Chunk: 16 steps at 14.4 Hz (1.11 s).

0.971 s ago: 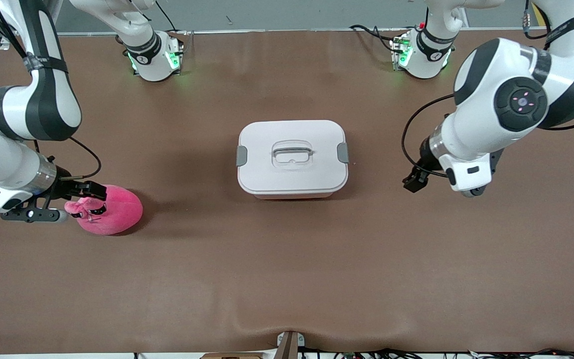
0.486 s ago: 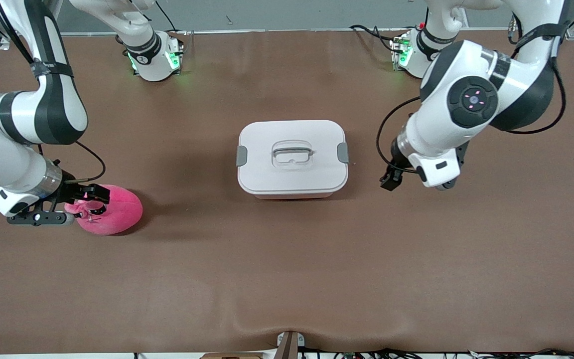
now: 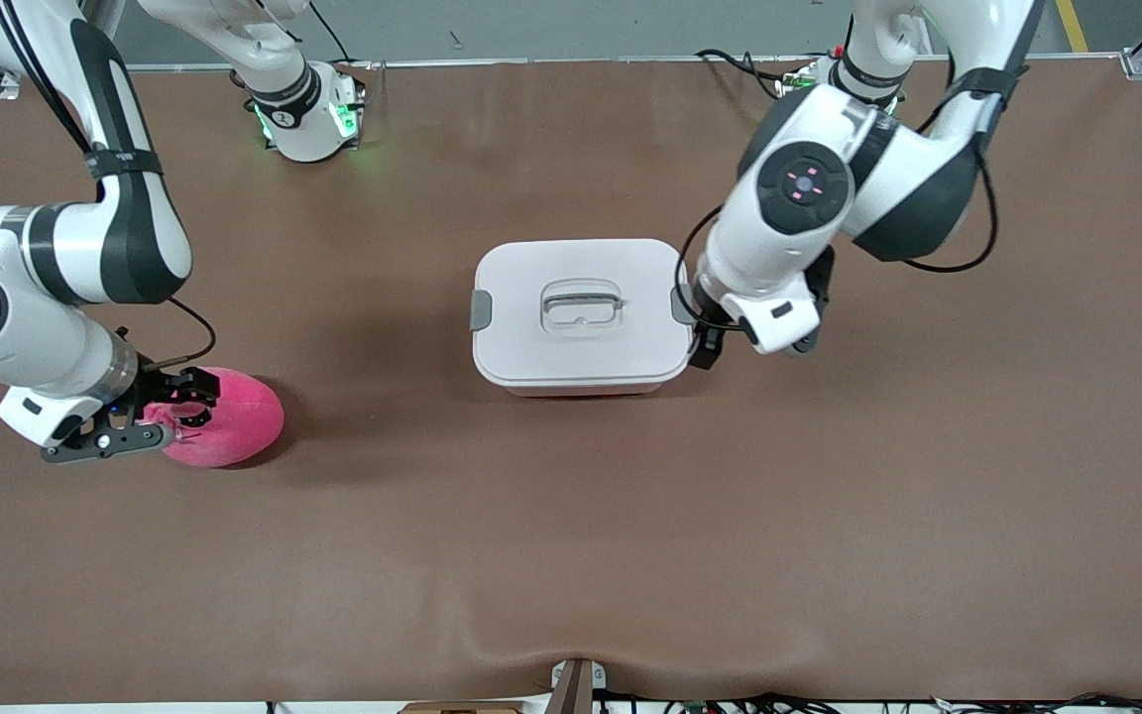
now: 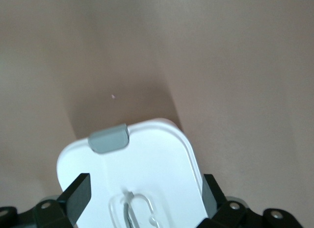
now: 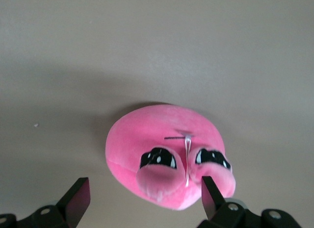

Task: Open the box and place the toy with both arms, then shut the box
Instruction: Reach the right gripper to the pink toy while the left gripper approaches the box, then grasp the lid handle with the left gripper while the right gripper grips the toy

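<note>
From across the desk, the left gripper [image 3: 705, 349] is mostly buried under its own white wrist, so only a dark tip shows at the box [image 3: 581, 313] end where the grey side clip [image 3: 679, 302] sits, and whether it touches the clip cannot be told. The left wrist view cuts off the box's white lid [image 4: 147, 159] at the recessed handle [image 4: 137, 208]. The toy [image 3: 229, 416] has its face covered by the right gripper [image 3: 160, 409] in the front view.
</note>
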{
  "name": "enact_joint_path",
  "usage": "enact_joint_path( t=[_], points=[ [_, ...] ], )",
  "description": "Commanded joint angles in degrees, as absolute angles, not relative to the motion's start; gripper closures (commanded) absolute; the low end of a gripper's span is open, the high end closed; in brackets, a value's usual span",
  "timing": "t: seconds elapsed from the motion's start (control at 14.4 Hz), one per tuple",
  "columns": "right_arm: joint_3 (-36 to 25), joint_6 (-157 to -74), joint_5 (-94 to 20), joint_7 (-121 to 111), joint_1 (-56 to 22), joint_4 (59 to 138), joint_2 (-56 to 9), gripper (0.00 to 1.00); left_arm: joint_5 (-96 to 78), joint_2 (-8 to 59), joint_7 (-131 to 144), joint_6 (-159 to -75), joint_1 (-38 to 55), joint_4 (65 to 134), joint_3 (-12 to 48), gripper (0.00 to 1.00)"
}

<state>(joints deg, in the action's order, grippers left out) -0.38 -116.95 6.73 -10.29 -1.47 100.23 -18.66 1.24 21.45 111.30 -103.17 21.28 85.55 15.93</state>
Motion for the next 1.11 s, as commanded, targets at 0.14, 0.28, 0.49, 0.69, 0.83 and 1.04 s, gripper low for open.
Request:
enact_joint_path(
  t=[0.14, 0.28, 0.49, 0.69, 0.83, 1.04],
  points=[
    [-0.4, -119.3, 7.8, -16.4, -0.9, 100.3, -20.9, 0.0, 2.7, 24.8, 122.1, -108.9, 25.7, 84.6, 15.6, 0.0],
    [-0.4, -119.3, 7.8, -16.4, -1.0, 101.6, -21.2, 0.0, 3.0, 26.9, 128.3, -112.3, 27.9, 84.6, 15.5, 0.0],
    [-0.4, -118.7, 7.7, -16.3, -0.9, 102.8, -21.4, 0.0, 5.4, 29.0, 135.7, -114.7, 31.3, 84.8, 15.5, 0.0],
    [-0.4, -118.7, 7.7, -16.4, -0.7, 103.5, -22.1, 0.0, 10.6, 31.5, 142.4, -115.0, 34.8, 84.6, 15.5, 0.0],
    [-0.4, -118.7, 7.7, -16.7, -0.4, 103.5, -22.4, 0.0, 11.1, 32.2, 145.6, -118.3, 35.2, 85.0, 15.6, 0.0],
    [-0.4, -118.7, 7.7, -16.8, -0.1, 103.5, -22.9, 0.0, 10.9, 32.7, 147.5, -118.6, 36.9, 85.5, 15.6, 0.0]
  ],
)
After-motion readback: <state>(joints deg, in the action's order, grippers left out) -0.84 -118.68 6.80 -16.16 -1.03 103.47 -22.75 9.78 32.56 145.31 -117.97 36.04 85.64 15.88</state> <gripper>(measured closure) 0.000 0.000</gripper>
